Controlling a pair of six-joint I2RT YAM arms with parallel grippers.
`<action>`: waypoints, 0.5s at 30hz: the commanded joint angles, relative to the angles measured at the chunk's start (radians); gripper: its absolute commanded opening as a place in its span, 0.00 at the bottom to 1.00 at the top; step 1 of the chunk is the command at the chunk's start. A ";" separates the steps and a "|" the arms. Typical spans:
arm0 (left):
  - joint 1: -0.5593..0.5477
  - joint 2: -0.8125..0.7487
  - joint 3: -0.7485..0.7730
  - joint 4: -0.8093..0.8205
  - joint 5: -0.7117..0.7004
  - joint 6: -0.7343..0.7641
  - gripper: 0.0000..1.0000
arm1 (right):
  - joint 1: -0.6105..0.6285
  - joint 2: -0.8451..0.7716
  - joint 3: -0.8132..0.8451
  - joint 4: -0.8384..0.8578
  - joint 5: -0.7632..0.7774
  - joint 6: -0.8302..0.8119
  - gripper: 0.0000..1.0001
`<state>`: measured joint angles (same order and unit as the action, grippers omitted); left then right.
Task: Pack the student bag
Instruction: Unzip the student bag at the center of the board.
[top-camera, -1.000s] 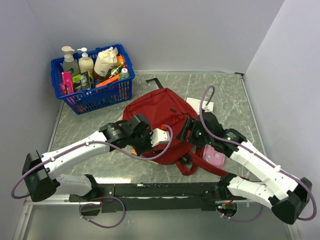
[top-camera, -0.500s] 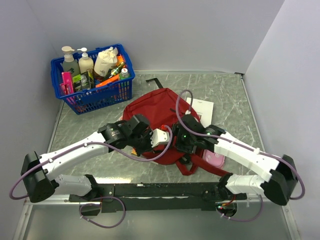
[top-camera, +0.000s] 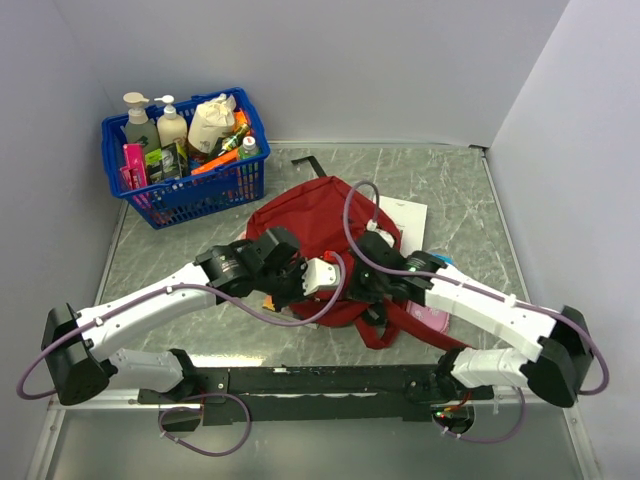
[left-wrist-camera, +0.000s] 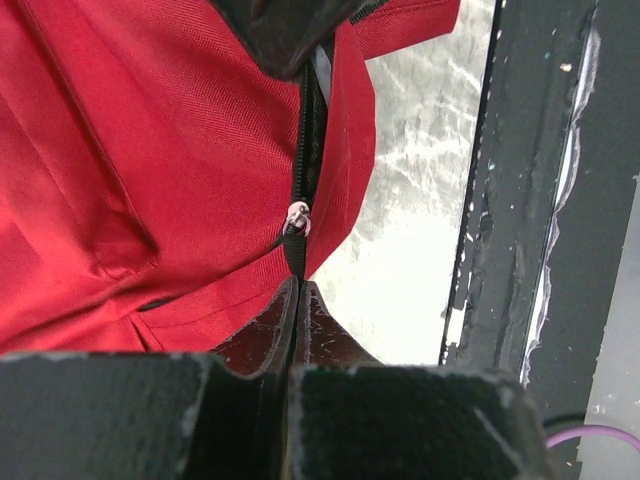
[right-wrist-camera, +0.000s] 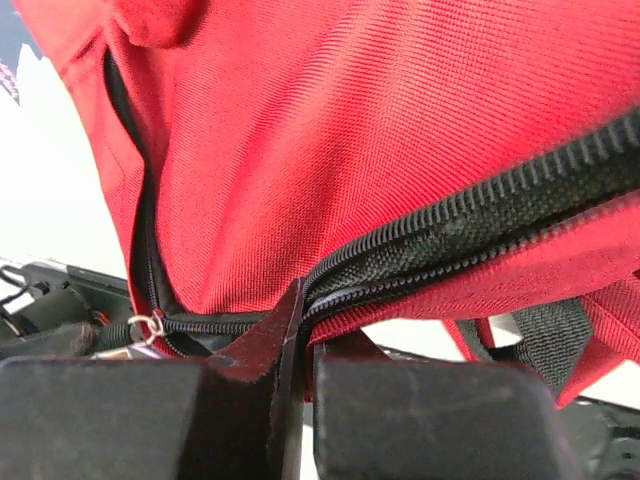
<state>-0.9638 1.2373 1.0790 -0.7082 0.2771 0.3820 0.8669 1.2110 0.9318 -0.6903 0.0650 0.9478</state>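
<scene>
**Thin pinches on the zip could slip or strain the seam**

Nearest the bases, the left arm (top-camera: 150, 305) and right arm (top-camera: 490, 305) reach in to the near edge of the bag (top-camera: 320, 215), which lies flat on the middle of the worktop (top-camera: 450, 185). The left jaws are closed on the black tab of the zip (left-wrist-camera: 311, 140) pull, with the slider (left-wrist-camera: 297, 217) just beyond their tips. The right jaws are clamped on the bag's edge along the zip teeth.

Both grips hold little, so a sideways tug to spread the mouth would likely let one slip. How far the zip is open cannot be told, and pulling against closed teeth could strain the seam. A strap (top-camera: 385, 335) loops beneath the right arm and may snag. The pink item (top-camera: 434, 320) beside it could be dragged along. Farther back, the paper (top-camera: 412, 212) beside the bag might shift with it. The basket (top-camera: 190, 185) sits well apart.
</scene>
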 joint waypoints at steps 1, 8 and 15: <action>-0.004 0.001 0.062 -0.022 0.040 0.049 0.01 | 0.000 -0.132 0.007 -0.087 0.111 -0.092 0.00; 0.037 0.013 0.027 -0.020 0.017 0.069 0.01 | -0.025 -0.275 -0.171 -0.094 0.111 -0.052 0.00; 0.063 0.001 -0.077 -0.040 -0.022 0.078 0.01 | -0.026 -0.367 -0.280 -0.123 0.136 -0.021 0.00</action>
<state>-0.9283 1.2572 1.0561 -0.6994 0.2905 0.4343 0.8516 0.8894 0.6876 -0.7109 0.1276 0.9298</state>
